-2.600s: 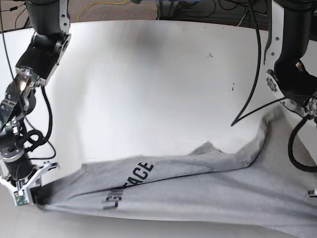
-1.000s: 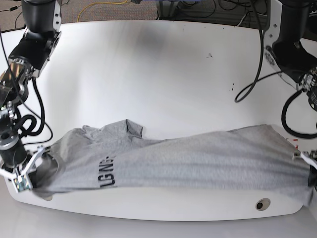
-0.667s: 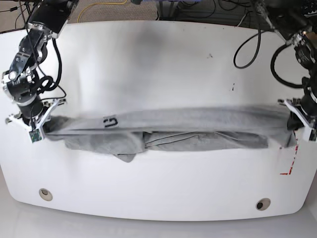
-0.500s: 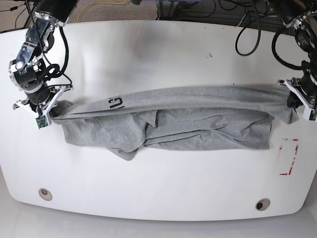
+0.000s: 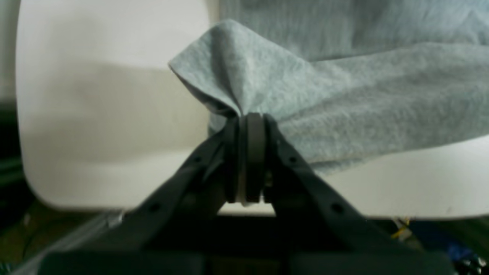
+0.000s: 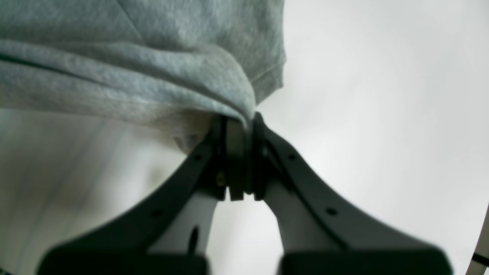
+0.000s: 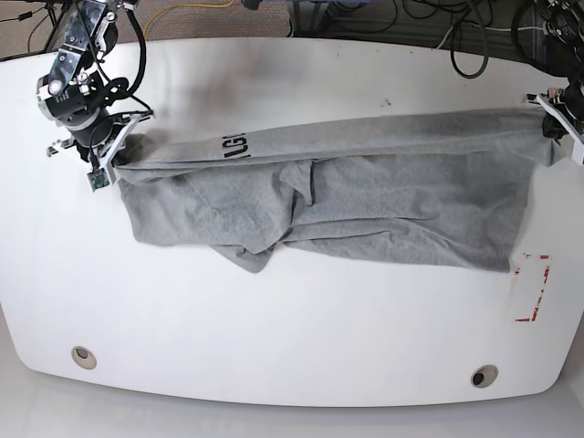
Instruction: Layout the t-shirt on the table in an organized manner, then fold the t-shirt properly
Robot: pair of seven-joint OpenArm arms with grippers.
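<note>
The heather-grey t-shirt (image 7: pixel 365 196) stretches across the far half of the white table (image 7: pixel 292 310), its top edge taut between both arms and its lower part bunched in folds. Black lettering (image 7: pixel 233 146) shows near its left end. My right gripper (image 7: pixel 108 164), on the left of the base view, is shut on the t-shirt's left corner (image 6: pixel 237 103). My left gripper (image 7: pixel 552 128), at the table's right edge, is shut on the other corner (image 5: pixel 229 88). In both wrist views the jaws pinch grey cloth tightly.
A red-and-white rectangular mark (image 7: pixel 534 287) lies on the table at the right, just below the shirt. Two round metal grommets (image 7: pixel 84 356) (image 7: pixel 484 375) sit near the front edge. Cables (image 7: pixel 401 23) hang beyond the far edge.
Both grippers have carried the shirt from the table's front edge toward the far side, pulling it taut. More cloth now lies spread on the table, and the lettering has moved up.
</note>
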